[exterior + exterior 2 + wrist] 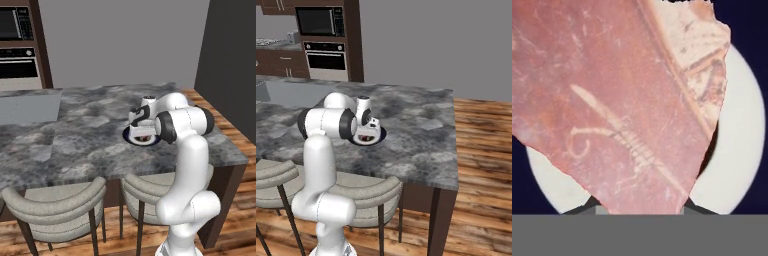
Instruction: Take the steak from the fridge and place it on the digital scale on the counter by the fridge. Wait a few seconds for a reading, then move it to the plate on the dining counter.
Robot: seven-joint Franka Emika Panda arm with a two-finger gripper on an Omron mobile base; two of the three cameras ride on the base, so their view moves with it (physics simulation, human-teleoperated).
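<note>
The steak is a pink-red slab that covers most of the hand view. It hangs just over the plate, whose white centre and navy rim show around it. My gripper is shut on the steak's near edge. From the base, the gripper points down over the plate on the dining counter, with a bit of red steak under the hand. The other side gives the same: gripper, steak, plate. I cannot tell whether the steak touches the plate.
Two grey padded stools stand under the counter's near edge by my base. A flat grey inset lies at the counter's far left. A wall oven and microwave stand behind. Wooden floor lies beyond the counter's right end.
</note>
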